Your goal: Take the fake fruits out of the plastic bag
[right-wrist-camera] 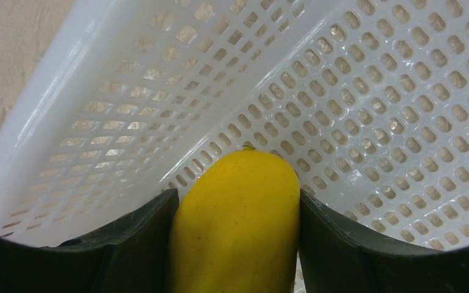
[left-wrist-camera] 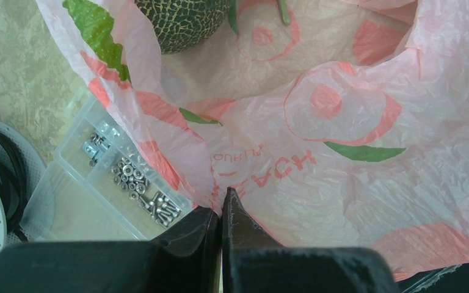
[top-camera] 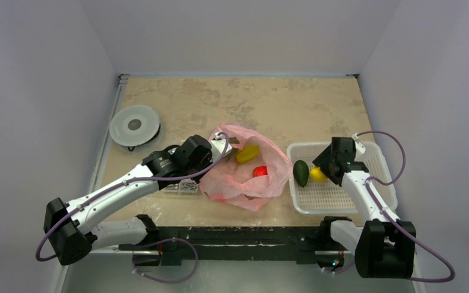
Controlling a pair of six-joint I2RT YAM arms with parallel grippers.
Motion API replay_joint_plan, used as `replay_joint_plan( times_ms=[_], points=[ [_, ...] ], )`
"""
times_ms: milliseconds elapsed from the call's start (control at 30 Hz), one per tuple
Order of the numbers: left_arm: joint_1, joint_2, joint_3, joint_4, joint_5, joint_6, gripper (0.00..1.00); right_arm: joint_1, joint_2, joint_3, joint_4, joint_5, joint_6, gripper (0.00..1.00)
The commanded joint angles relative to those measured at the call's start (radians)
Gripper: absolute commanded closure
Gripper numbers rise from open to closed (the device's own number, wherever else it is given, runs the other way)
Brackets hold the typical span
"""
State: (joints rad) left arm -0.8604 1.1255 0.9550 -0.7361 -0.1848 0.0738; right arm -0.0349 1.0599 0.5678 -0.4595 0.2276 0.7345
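The pink plastic bag [top-camera: 244,180] lies crumpled at the table's middle. A longer yellow fruit [top-camera: 247,153] and a small red fruit [top-camera: 260,172] lie in its open mouth. My left gripper [top-camera: 223,146] is shut on the bag's thin edge, and the left wrist view shows the pinch [left-wrist-camera: 221,204] on the bag [left-wrist-camera: 342,134]. My right gripper [top-camera: 320,172] is shut on the yellow oval fruit [right-wrist-camera: 238,220] low inside the white basket [right-wrist-camera: 354,85]. The dark green oval fruit [top-camera: 301,173] lies in the basket's left end.
A clear box of small metal parts [top-camera: 182,186] sits against the bag's left side, and it also shows in the left wrist view [left-wrist-camera: 122,177]. A round white disc [top-camera: 134,125] lies at the far left. A green netted round thing [left-wrist-camera: 180,21] shows at the bag's mouth. The white basket [top-camera: 348,192] stands at the right.
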Motion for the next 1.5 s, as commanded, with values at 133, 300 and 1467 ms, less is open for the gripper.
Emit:
replay_joint_plan(
  times_ms=[133, 300, 1467],
  points=[
    [-0.006, -0.017, 0.005, 0.025, 0.037, 0.029, 1.0, 0.025, -0.171, 0.026, 0.101, -0.048, -0.138, 0.29],
    [-0.006, -0.019, 0.004, 0.025, 0.039, 0.026, 1.0, 0.071, -0.3, 0.019, 0.09, 0.021, -0.161, 0.05],
    [-0.008, -0.079, -0.018, 0.073, -0.086, 0.017, 1.0, 0.978, 0.024, 0.184, 0.492, -0.16, -0.309, 0.26]
  ],
)
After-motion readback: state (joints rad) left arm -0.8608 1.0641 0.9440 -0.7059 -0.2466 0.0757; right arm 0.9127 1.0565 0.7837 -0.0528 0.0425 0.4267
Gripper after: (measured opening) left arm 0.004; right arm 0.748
